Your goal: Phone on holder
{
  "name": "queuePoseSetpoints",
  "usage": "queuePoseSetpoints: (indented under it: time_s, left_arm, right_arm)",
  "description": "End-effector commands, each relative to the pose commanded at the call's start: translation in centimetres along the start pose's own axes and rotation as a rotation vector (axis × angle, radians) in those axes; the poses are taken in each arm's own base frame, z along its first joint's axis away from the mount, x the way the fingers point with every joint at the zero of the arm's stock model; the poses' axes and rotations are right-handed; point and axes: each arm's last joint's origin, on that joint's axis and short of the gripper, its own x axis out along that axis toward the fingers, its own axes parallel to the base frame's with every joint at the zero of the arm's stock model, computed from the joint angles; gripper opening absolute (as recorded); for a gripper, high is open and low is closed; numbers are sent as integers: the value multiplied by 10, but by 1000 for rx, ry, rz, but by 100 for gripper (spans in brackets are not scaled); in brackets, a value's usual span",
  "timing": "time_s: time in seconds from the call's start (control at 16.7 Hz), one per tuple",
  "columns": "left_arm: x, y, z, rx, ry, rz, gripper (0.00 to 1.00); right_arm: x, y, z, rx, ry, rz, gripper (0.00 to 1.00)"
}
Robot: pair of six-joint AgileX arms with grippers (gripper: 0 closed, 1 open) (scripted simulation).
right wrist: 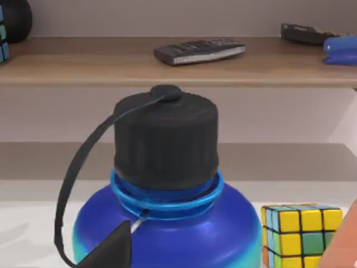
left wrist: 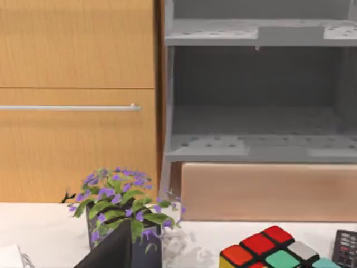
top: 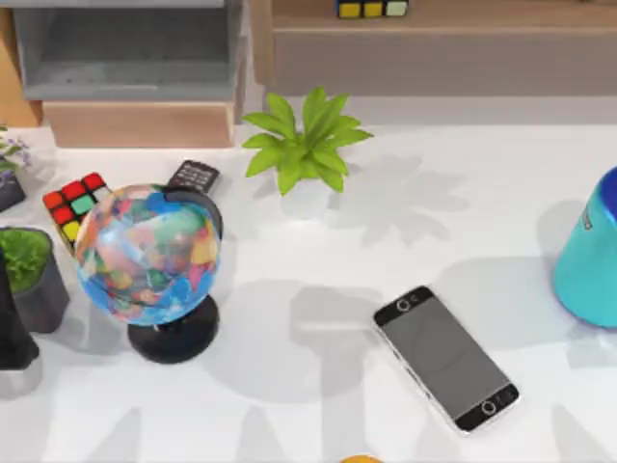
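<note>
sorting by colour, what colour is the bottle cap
Black, over a blue bottle; the cap shows best in the right wrist view.

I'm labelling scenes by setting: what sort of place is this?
Probably a rendered home or office desk: a white table holding a globe, potted plant and phone, with wooden shelves behind.

A rendered home study or living-room desk.
White table [top: 318, 386] crowded with a globe [top: 147, 254], potted plant [top: 307, 140], puzzle cube [top: 73, 202]; wooden cabinet [left wrist: 75, 95] and shelf [right wrist: 178, 61] stand behind.
</note>
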Motion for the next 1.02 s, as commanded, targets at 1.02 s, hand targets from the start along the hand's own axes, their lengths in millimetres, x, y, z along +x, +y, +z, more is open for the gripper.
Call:
queuePoseSetpoints:
  time_s: [1.02]
  left_arm:
    - [0,0,0,0,0,0,100]
  right_arm:
    - [66,34,206,-101,268,59,100]
